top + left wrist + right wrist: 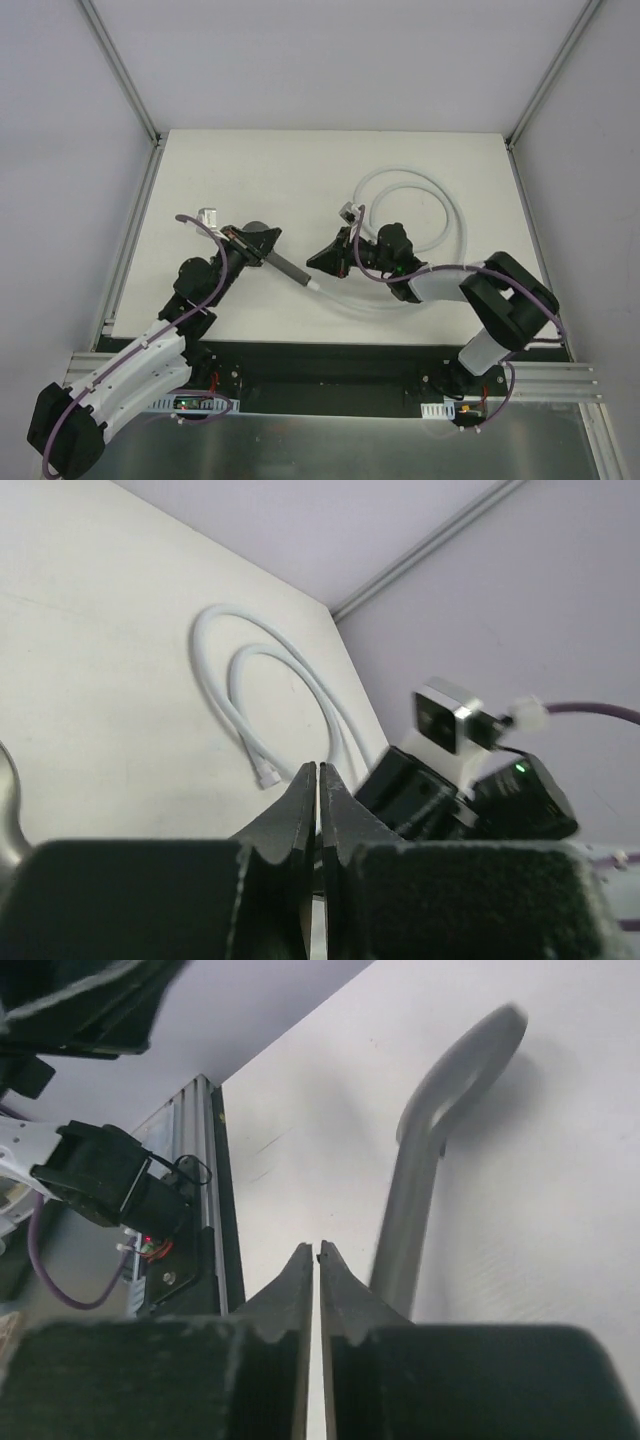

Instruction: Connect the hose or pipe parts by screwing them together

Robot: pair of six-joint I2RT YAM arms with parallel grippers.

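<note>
The dark grey shower head (pixel 288 268) lies on the table, its handle pointing right and toward the arms. Its round face is partly hidden under my left gripper (pixel 268 240), which is shut on nothing. In the right wrist view the shower head (pixel 440 1130) lies just right of my right gripper (pixel 318 1250), whose jaws are shut and empty. The pale hose (pixel 420 195) lies coiled at the back right. One run of it passes under the right arm and ends near the handle's tip. In the left wrist view the hose end fitting (pixel 267 777) lies free, left of my left gripper (pixel 320 770). My right gripper (pixel 318 262) faces left.
The white table (pixel 230 170) is enclosed by grey walls with metal corner posts (pixel 120 70). A metal rail (pixel 205 1190) runs along its near edge. The right arm's wrist camera (pixel 448 715) is close in front of my left gripper.
</note>
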